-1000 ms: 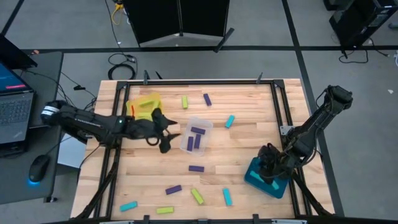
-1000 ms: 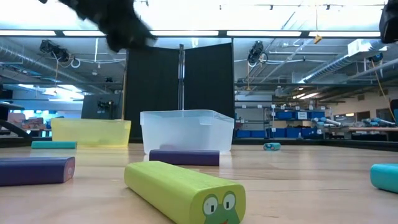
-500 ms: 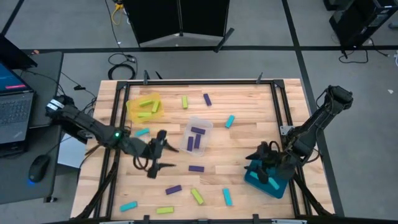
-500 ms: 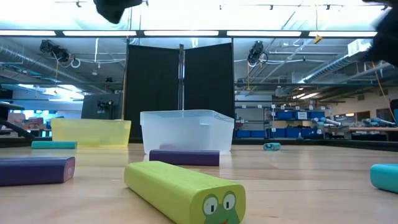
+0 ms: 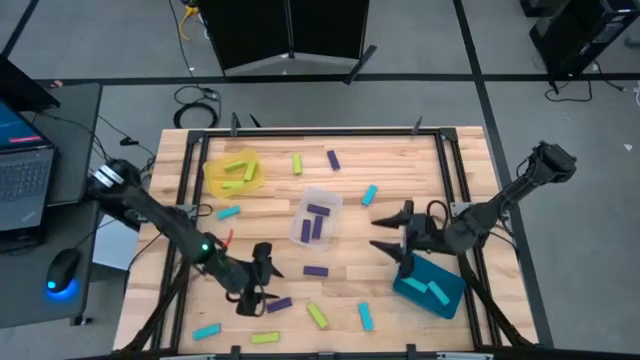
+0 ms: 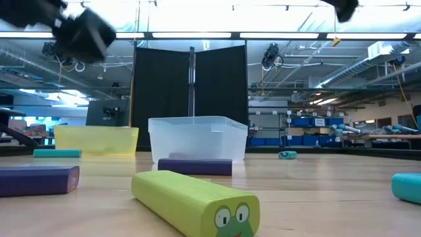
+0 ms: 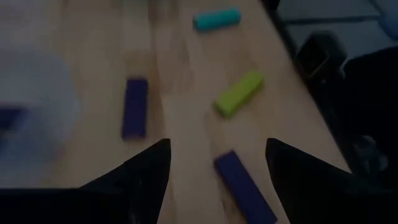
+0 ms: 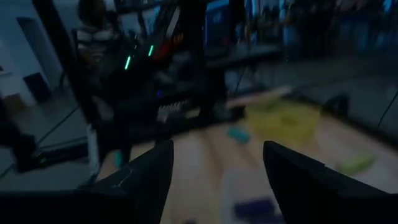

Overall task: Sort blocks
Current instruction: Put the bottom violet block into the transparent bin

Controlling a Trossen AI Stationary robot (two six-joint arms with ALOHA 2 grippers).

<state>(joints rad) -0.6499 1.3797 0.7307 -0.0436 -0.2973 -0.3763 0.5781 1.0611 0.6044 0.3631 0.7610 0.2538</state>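
Now left gripper (image 5: 256, 284), claw released, hovers near purple block (image 5: 279, 304) at 5 o'clock; fast descent could knock it askew.

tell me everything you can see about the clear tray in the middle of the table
The clear tray is a see-through, plastic-looking rectangular bin with rounded corners, open at the top. It stands upright near the table's centre, turned slightly askew. Three purple blocks lie inside. In the low view another purple block lies in front of it. Neither gripper touches it.

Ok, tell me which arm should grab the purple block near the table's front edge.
Left. Its open claw hovers right beside that purple block, which shows between its fingers in the wrist view. The right claw, also open, hangs farther off by the teal tray.
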